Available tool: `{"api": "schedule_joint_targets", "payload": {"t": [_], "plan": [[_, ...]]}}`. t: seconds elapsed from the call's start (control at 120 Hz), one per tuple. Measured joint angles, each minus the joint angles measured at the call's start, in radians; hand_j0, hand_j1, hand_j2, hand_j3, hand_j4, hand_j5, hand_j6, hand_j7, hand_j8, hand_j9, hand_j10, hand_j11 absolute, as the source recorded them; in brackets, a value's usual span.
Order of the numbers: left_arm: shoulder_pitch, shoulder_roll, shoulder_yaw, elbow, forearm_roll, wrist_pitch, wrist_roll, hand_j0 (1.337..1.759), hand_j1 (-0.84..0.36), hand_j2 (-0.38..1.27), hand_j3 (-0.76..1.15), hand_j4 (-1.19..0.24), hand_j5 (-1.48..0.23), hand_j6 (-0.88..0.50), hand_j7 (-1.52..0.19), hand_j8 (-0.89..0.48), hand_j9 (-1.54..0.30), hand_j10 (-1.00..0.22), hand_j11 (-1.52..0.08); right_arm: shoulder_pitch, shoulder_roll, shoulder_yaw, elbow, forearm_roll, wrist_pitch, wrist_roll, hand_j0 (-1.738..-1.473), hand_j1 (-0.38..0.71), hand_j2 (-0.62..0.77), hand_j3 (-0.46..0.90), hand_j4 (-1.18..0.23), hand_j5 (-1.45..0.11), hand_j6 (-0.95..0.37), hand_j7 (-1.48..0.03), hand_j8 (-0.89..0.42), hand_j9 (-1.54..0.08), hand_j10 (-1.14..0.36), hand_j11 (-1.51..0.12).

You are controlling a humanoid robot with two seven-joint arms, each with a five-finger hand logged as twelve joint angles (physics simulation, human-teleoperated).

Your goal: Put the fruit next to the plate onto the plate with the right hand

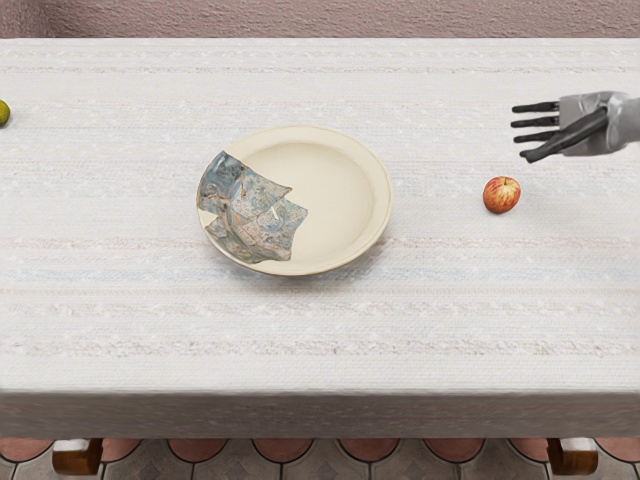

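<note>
A small red-and-yellow apple point(501, 194) lies on the tablecloth to the right of a cream plate point(345, 190). A crumpled bluish-grey wrapper point(249, 208) rests on the plate's left side. My right hand point(535, 128) comes in from the right edge, above and slightly right of the apple, fingers stretched out and spread, holding nothing. It does not touch the apple. The left arm is out of view.
A small green-yellow fruit point(3, 113) peeks in at the far left edge of the table. The striped pale tablecloth point(320, 320) covers the whole top; the front edge runs along the bottom, with a tiled floor and wooden table feet below it.
</note>
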Motion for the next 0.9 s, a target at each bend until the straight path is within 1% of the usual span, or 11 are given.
{"api": "schedule_joint_targets", "payload": {"t": [0.117,0.217,0.258,0.317,0.417,0.5,0.592,0.658,0.717,0.792,0.9], "plan": [[0.0,0.0,0.0,0.0,0.0,0.0,0.0,1.658,0.35,0.0,0.0,0.0,0.0,0.0,0.0,0.0,0.0,0.0,0.0,0.006,0.0,-0.005,0.001,-0.01,0.0,0.0,-1.658,-0.35,0.0,0.0,0.0,0.0,0.0,0.0,0.0,0.0,0.0,0.0],[0.0,0.0,0.0,0.0,0.0,0.0,0.0,1.658,0.35,0.0,0.0,0.0,0.0,0.0,0.0,0.0,0.0,0.0,0.0,0.05,0.025,-0.01,0.028,-0.148,0.0,0.0,-1.658,-0.35,0.0,0.0,0.0,0.0,0.0,0.0,0.0,0.0,0.0,0.0],[0.001,0.0,0.0,0.0,0.0,0.0,0.0,1.658,0.35,0.0,0.0,0.0,0.0,0.0,0.0,0.0,0.0,0.0,0.0,0.069,0.037,-0.012,0.061,-0.22,0.0,0.0,-1.658,-0.35,0.0,0.0,0.0,0.0,0.0,0.0,0.0,0.0,0.0,0.0],[0.001,0.0,0.0,0.0,0.0,0.0,0.0,1.658,0.35,0.0,0.0,0.0,0.0,0.0,0.0,0.0,0.0,0.0,0.0,0.11,0.052,-0.03,0.137,-0.335,0.0,0.0,-1.658,-0.35,0.0,0.0,0.0,0.0,0.0,0.0,0.0,0.0,0.0,0.0],[0.002,0.0,0.0,0.0,0.0,0.0,0.0,1.658,0.35,0.0,0.0,0.0,0.0,0.0,0.0,0.0,0.0,0.0,0.0,0.21,0.074,-0.142,0.242,-0.457,0.0,0.0,-1.658,-0.35,0.0,0.0,0.0,0.0,0.0,0.0,0.0,0.0,0.0,0.0],[0.002,0.0,0.0,0.0,0.0,0.0,0.0,1.658,0.35,0.0,0.0,0.0,0.0,0.0,0.0,0.0,0.0,0.0,0.0,0.265,0.118,-0.241,0.281,-0.561,0.0,0.0,-1.658,-0.35,0.0,0.0,0.0,0.0,0.0,0.0,0.0,0.0,0.0,0.0],[0.007,0.0,0.0,0.0,0.001,0.0,0.0,1.658,0.35,0.0,0.0,0.0,0.0,0.0,0.0,0.0,0.0,0.0,0.0,0.306,0.162,-0.302,0.302,-0.699,0.0,0.0,-1.658,-0.35,0.0,0.0,0.0,0.0,0.0,0.0,0.0,0.0,0.0,0.0],[0.006,0.0,0.0,0.0,0.0,0.0,0.0,1.658,0.35,0.0,0.0,0.0,0.0,0.0,0.0,0.0,0.0,0.0,0.0,0.329,0.176,-0.325,0.317,-0.758,0.0,0.0,-1.658,-0.35,0.0,0.0,0.0,0.0,0.0,0.0,0.0,0.0,0.0,0.0],[0.006,0.0,0.0,0.0,0.0,0.0,0.0,1.658,0.35,0.0,0.0,0.0,0.0,0.0,0.0,0.0,0.0,0.0,0.0,0.341,0.17,-0.357,0.367,-0.794,-0.002,0.0,-1.658,-0.35,0.0,0.0,0.0,0.0,0.0,0.0,0.0,0.0,0.0,0.0],[0.005,0.0,0.0,0.0,0.0,0.0,0.0,1.658,0.35,0.0,0.0,0.0,0.0,0.0,0.0,0.0,0.0,0.0,0.0,0.355,0.161,-0.464,0.448,-0.826,-0.154,0.0,-1.658,-0.35,0.0,0.0,0.0,0.0,0.0,0.0,0.0,0.0,0.0,0.0],[0.002,0.0,-0.001,0.0,0.0,0.0,0.0,1.658,0.35,0.0,0.0,0.0,0.0,0.0,0.0,0.0,0.0,0.0,0.0,0.372,0.169,-0.596,0.507,-0.844,-0.364,0.0,-1.658,-0.35,0.0,0.0,0.0,0.0,0.0,0.0,0.0,0.0,0.0,0.0]]}}
